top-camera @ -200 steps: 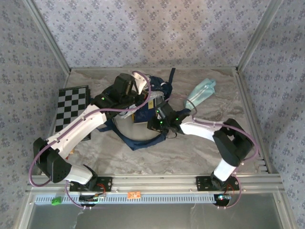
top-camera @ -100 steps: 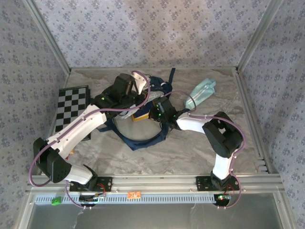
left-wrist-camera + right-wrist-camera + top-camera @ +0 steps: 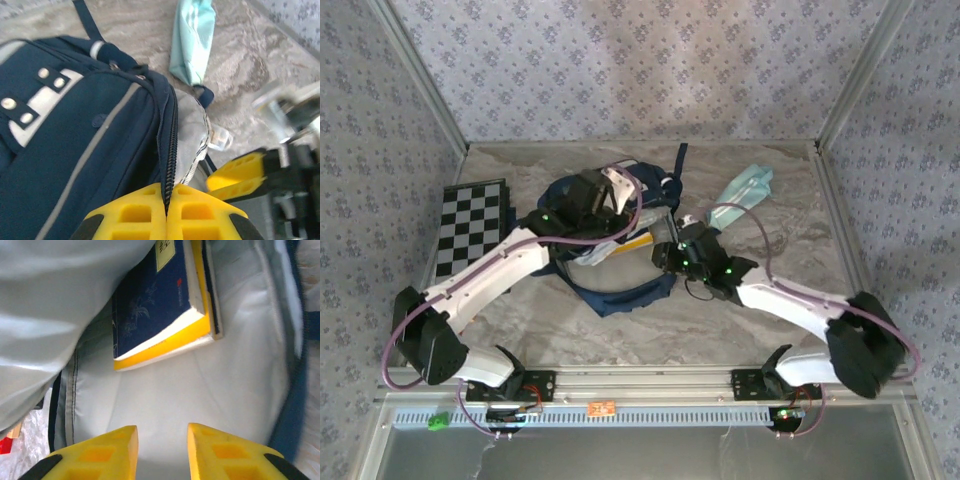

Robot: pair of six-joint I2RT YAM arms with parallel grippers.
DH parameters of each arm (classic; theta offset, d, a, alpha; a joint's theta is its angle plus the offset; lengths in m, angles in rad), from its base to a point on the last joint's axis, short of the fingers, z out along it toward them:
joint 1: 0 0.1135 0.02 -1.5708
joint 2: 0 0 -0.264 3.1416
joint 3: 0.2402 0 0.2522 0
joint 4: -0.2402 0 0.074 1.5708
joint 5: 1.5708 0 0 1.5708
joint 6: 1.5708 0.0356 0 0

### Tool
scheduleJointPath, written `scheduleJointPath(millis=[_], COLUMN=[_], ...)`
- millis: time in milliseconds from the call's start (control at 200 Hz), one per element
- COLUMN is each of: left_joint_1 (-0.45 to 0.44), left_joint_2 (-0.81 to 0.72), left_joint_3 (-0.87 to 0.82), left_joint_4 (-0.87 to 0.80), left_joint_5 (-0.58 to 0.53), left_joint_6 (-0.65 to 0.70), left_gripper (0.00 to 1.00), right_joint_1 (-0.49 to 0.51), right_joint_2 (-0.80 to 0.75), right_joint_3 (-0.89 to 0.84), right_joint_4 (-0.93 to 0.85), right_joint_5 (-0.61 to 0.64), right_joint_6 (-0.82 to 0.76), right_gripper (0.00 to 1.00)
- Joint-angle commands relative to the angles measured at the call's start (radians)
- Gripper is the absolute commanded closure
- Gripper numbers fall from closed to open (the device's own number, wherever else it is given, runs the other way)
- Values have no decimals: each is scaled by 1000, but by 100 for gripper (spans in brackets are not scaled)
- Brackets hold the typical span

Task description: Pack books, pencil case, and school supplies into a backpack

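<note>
books (image 3: 160, 310), seemingly all three, lie inside the backpack (image 3: 75, 150), rim pinched by the left gripper (image 3: 166, 202); right gripper (image 3: 162, 442) parted, empty; pencil case (image 3: 745, 188) outside on table (image 3: 650, 335).

The top camera hangs high above the near edge and looks down and forward over the whole table (image 3: 800, 240). The left wrist camera sits close over the backpack (image 3: 75, 150), facing along its zip toward the pencil case (image 3: 192, 40); the top view shares these 2 things. The right wrist camera looks from very near into the backpack's pale inside, at the books (image 3: 150, 305).
</note>
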State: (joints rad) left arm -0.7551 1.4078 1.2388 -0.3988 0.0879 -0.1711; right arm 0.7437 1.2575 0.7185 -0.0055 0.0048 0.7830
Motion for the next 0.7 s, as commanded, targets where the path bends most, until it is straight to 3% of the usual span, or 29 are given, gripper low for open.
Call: scheduleJointPath(millis=[0,85,170,270,390,695], left_joint_1=[-58,-90,-98,-97,-63,244], left_joint_2=[-17,-3,-17,-86,-198,-334], left_joint_3=[-29,-57,-86,-133,-196,-297], left_joint_4=[46,44,41,46,32,-101], left_joint_5=[-31,-33,-33,-34,-65,-20], left_joint_6=[-30,-42,-79,-115,-171,-304], left_gripper=[100,89,65,55,46,37], right_joint_1=[-19,-38,-61,-67,-52,72], right_joint_2=[-101,-183,-249,-287,-263,50], right_joint_3=[-29,-27,-16,9,53,251], right_joint_4=[-221,-317,-371,-404,-377,-246], right_joint_5=[53,52,36,7,-37,-84], right_joint_6=[-46,-57,-71,-79,-53,-31], right_gripper=[64,60,57,53,51,50])
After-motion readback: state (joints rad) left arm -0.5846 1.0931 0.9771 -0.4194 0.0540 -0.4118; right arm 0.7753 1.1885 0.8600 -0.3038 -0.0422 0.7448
